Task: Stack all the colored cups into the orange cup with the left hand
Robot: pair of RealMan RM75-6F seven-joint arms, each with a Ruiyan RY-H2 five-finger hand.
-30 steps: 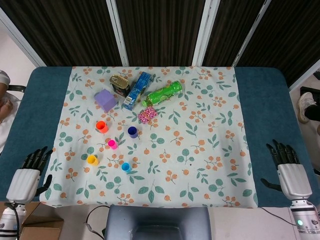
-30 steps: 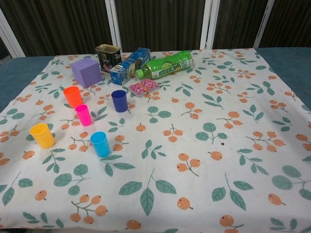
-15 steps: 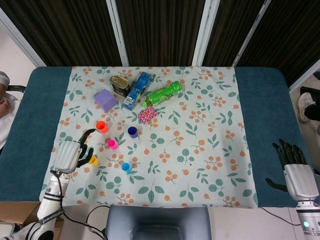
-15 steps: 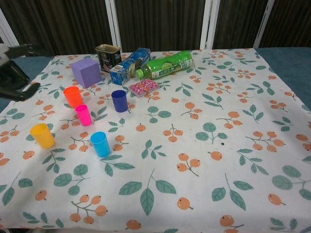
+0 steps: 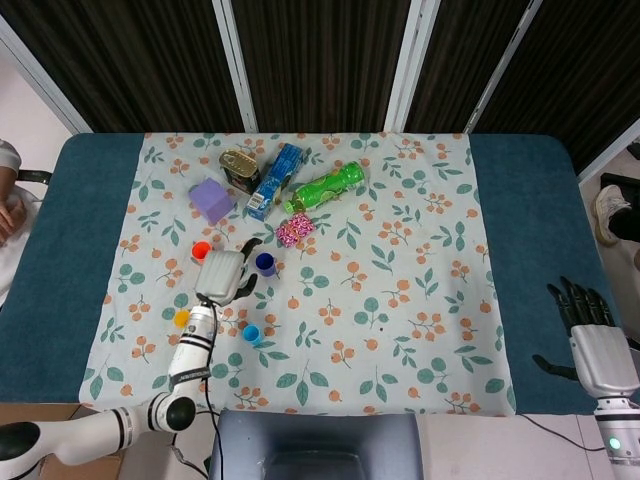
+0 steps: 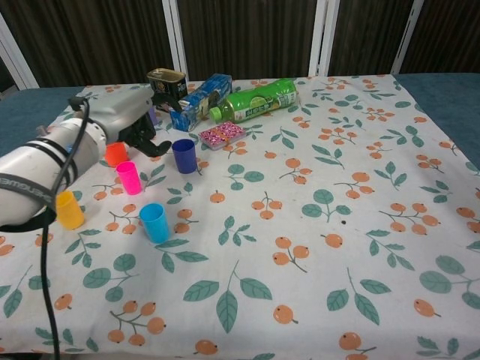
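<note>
Orange cup (image 6: 114, 154): standing upright on the floral tablecloth (image 6: 315, 225) at the far left, partly hidden in the chest view behind the left arm.
Left hand (image 5: 222, 274): hovering over the cups between the orange cup and the dark blue cup (image 6: 184, 156); fingers are curling loosely downward and holding nothing, thumb pointing toward the dark blue cup.
Pink cup (image 6: 128, 178): standing upright just near of the left hand, covered by it in the head view.
Yellow cup (image 6: 69, 211): standing at the near left, half hidden behind the left arm in the chest view.
Light blue cup (image 6: 154, 223): standing upright, nearest of the cups, apart from the others.
Right hand (image 5: 590, 340): hovering at the near right edge of the table, well apart from the cups, fingers straight and slightly spread, holding nothing.
Purple cube (image 5: 211, 200): sitting far of the orange cup.
Tin can (image 6: 166, 88): standing at the far side, beside a blue carton (image 6: 201, 101) lying flat.
Green bottle (image 6: 255, 100): lying on its side right of the carton.
Pink speckled packet (image 6: 222, 135): lying just near of the bottle's cap.
</note>
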